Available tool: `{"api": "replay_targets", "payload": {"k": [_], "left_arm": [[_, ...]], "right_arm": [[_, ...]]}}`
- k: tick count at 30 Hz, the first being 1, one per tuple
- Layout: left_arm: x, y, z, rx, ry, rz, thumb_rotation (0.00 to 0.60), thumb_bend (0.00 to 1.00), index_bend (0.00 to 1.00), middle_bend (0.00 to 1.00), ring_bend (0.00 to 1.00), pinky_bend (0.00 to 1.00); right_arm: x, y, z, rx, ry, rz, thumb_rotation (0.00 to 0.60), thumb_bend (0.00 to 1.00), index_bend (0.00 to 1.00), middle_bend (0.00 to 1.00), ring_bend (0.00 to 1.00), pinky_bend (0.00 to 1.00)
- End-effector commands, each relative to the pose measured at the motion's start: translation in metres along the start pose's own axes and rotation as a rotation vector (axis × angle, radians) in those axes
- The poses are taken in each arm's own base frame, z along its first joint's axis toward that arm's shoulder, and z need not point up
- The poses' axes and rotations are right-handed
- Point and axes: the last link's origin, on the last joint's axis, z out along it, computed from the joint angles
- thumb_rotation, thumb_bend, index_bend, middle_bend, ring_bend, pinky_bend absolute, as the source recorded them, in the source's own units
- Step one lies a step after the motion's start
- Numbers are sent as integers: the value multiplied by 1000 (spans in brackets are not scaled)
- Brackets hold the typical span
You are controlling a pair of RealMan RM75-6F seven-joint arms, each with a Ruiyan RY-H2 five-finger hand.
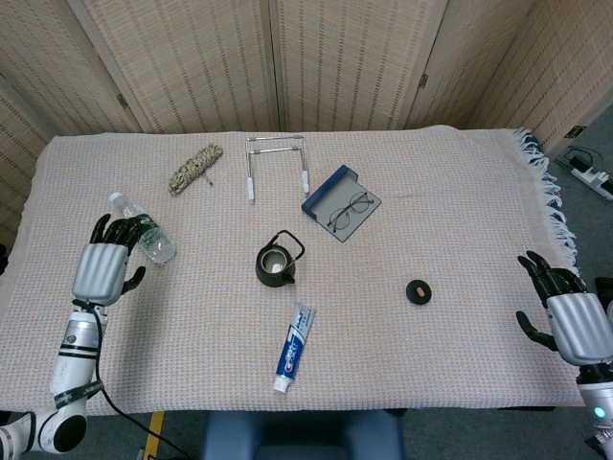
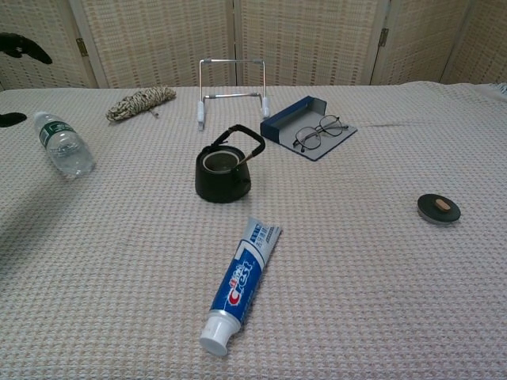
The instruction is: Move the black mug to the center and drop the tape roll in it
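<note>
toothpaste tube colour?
Blue and white, red lettering, white cap; toothpaste tube shows best in chest view.

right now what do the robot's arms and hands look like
Left hand and right hand have light grey backs with black fingers. The left forearm is white with black bands and a thin black cable running beside it.

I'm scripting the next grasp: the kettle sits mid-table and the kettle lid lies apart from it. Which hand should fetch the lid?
Probably the right hand: it is open at the table edge nearest the kettle lid. The left hand lies left of the black kettle, by the bottle.
</note>
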Motion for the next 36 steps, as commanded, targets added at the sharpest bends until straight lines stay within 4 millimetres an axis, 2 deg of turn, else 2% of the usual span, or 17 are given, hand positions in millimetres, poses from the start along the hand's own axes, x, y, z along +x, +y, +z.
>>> {"api": "replay_targets", "payload": {"k": [1,3,5,8,10,17,22,36], "left_arm": [[1,-19,-22,38,3,3,600,281,207,146,131,70],[0,-29,-34,61,1,7,600,281,222,157,135,70],[0,-38,-42,81,-4,14,600,281,230,162,136,70],[2,-47,-50,104,-1,11,600,280,232,162,136,68],[3,-50,-53,110,6,8,600,281,232,162,136,66],[9,-56,-64,108,5,16,600,280,232,162,136,57],[10,-60,-71,111,-15,21,600,281,229,162,128,37],[10,-65,-78,122,-33,-3,600,274,219,162,118,7]], "right_arm": [[-2,-7,6,27,-16,-7,600,387,68,114,369,293],[-3,-13,11,49,-29,-14,600,388,69,125,426,368],[-4,-21,18,74,-45,-20,600,388,70,143,546,524],[-8,-34,31,115,-87,-31,600,388,71,151,706,688],[-12,-41,41,138,-124,-39,600,387,71,152,751,743],[-38,-66,81,185,-289,-73,600,388,151,179,778,771],[-64,-74,102,176,-393,-93,600,387,166,194,788,776],[-99,-87,124,173,-462,-169,600,387,186,233,800,787]]}}
